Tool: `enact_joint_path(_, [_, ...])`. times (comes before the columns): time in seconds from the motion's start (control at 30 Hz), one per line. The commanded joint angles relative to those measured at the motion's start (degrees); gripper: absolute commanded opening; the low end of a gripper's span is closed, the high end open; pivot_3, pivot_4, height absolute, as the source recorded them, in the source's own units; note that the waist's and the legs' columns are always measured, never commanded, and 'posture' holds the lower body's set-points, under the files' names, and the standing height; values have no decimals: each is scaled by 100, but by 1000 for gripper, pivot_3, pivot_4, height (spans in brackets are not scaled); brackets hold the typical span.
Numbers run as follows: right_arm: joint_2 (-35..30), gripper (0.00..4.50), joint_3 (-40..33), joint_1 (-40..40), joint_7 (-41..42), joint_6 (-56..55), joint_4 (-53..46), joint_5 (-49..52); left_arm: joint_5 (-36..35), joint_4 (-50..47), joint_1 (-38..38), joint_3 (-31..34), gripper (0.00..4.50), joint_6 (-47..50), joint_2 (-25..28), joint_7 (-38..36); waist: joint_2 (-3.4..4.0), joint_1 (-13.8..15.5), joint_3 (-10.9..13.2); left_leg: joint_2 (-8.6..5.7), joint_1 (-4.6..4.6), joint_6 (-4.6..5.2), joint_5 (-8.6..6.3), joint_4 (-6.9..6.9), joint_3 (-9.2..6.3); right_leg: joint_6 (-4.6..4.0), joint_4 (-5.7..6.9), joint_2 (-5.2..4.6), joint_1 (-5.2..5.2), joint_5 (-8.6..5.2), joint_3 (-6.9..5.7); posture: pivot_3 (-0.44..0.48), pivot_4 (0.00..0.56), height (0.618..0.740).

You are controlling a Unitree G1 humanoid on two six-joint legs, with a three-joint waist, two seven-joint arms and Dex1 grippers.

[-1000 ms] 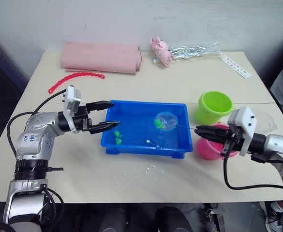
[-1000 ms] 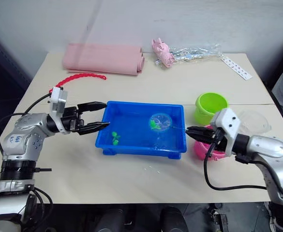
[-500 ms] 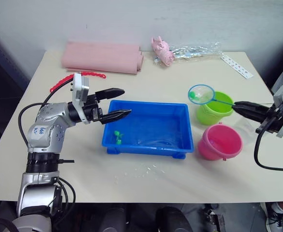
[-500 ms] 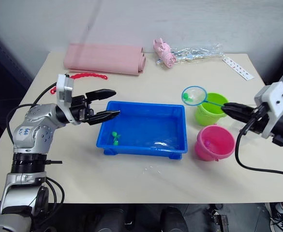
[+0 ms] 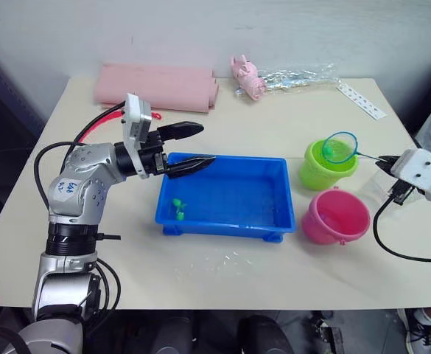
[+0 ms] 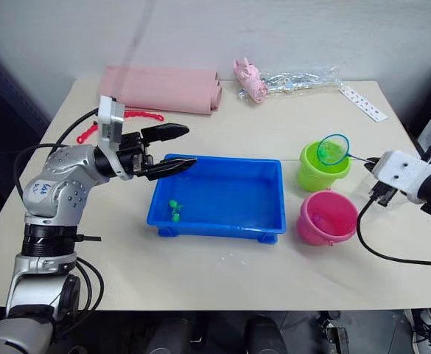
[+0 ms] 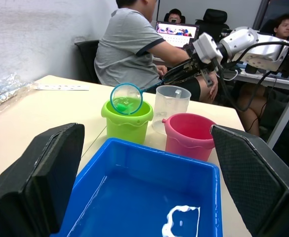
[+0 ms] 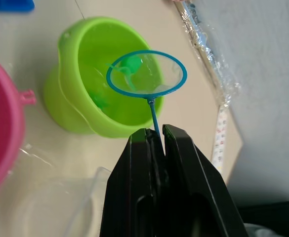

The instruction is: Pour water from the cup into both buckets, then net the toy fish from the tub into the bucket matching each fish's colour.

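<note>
While the right gripper (image 8: 154,134) pinches the thin handle of the net (image 8: 146,73) between closed jaws, the blue hoop with its clear mesh hangs tilted over the mouth of the lime green bucket (image 5: 326,164), a green toy fish (image 8: 130,63) showing through the mesh. The hot pink bucket (image 5: 336,216) stands just beside the green one, at about 5 o'clock from it, near the tub's 3 o'clock end.

On the worktop (image 5: 222,273) the bright blue tub (image 5: 226,195) holds shallow water and two green toy fish (image 5: 177,207) near its 8 o'clock corner. The left gripper (image 5: 194,144) hovers over the tub's 10 o'clock corner with jaws spread wide and nothing between them.

From the left wrist, the clear measuring cup (image 7: 172,106) stands behind the two buckets, and seated people (image 7: 129,44) appear beyond the worktop. From the right wrist, a second green shape lies inside the green bucket.

At the worktop's 12 o'clock edge lie a folded pink cloth (image 5: 155,86), a pale pink toy (image 5: 246,77), a crinkled clear wrapper (image 5: 296,76) and a red beaded strip (image 5: 90,131).
</note>
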Motion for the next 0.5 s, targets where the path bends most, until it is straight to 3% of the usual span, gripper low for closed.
enact_joint_path(0.03, [-397,0,192,-192,-712,-1157,253,-876,-52,-160,53,-17,4465,-160,-1,-57,1,-2,0,0,0,0,0,0,0,0,1,0,-2,0,1,0,150,740])
enact_joint_path(0.23, [-843,0,595,-367,-1878,-2181,528,-2180,-44,-136,130,-61,4465,-253,-42,-61,1,-6,0,2,0,0,0,0,1,0,0,0,-3,0,6,0,150,740])
enact_joint_path(0.5, [-1243,0,770,-192,-3192,-2673,418,-3357,-97,-168,165,-86,4465,-265,-101,6,2,-6,0,3,0,0,0,-1,0,0,1,0,-4,0,17,0,150,740])
